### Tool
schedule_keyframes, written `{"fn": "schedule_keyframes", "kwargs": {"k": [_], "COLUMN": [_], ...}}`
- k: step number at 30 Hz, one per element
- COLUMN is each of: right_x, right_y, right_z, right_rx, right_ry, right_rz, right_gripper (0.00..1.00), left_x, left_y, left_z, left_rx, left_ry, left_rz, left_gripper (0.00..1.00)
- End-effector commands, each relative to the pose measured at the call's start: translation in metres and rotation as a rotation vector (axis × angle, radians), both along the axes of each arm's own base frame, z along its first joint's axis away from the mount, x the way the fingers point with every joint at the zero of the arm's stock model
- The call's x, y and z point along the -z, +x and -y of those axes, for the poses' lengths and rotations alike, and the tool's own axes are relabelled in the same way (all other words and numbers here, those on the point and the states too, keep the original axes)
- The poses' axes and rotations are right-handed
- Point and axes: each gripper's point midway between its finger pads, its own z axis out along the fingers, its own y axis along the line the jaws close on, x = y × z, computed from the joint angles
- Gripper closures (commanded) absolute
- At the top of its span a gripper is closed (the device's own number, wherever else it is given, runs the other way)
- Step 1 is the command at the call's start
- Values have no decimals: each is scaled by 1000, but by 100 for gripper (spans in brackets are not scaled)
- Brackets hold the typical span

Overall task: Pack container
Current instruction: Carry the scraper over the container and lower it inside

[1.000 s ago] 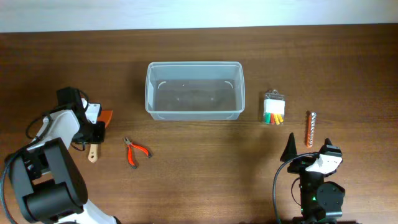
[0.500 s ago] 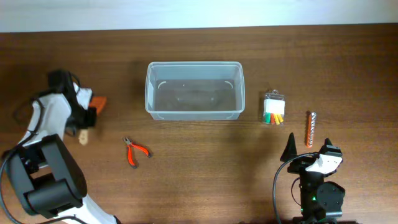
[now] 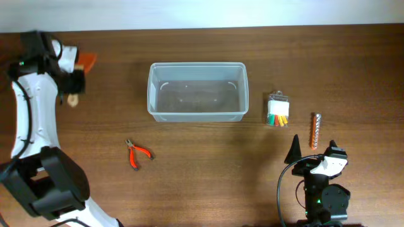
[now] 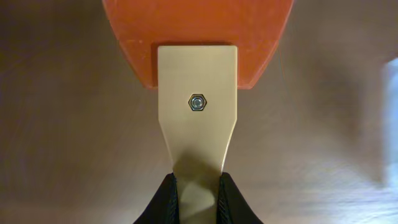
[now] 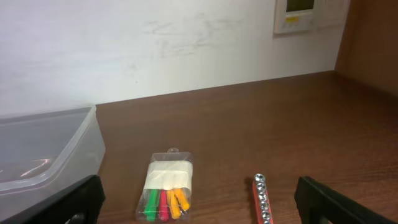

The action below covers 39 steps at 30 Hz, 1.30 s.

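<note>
Left gripper [image 3: 71, 81] has swung from about 9 o'clock up to the 10 o'clock corner since the earlier shot, taking the orange scraper [image 4: 198, 74] along. Its claws are pinched tight on the wooden handle. Red pliers [image 3: 139, 153] lie at the container's 7 o'clock. The container [image 3: 196, 115] sits at 12 o'clock of the table and looks totally empty. At its 3 o'clock are the packet of coloured pieces [image 3: 278, 110], then the metal strip [image 3: 315, 130]. Right gripper [image 3: 314, 151], down at 5 o'clock, is spread wide with nothing in it. So nothing's packed yet, and it looks like four items to go.
</note>
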Motion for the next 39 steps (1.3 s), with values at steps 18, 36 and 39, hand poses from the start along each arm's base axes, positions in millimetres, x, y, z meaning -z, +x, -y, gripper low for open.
{"fn": "schedule_keyframes", "kwargs": {"k": [18, 36, 39], "right_x": [3, 3, 3], "right_y": [0, 0, 0], "right_z": [1, 1, 1], "right_rx": [2, 2, 2], "right_ry": [-2, -2, -2], "right_rz": [-3, -3, -3], "right_gripper": [2, 1, 1], "left_x": [-84, 66, 86], "left_y": [34, -5, -5], "left_z": [278, 300, 296], "left_rx": [594, 851, 897], "left_ry": [-80, 59, 77], "left_rz": [263, -123, -166], "left_gripper": [98, 98, 98]}}
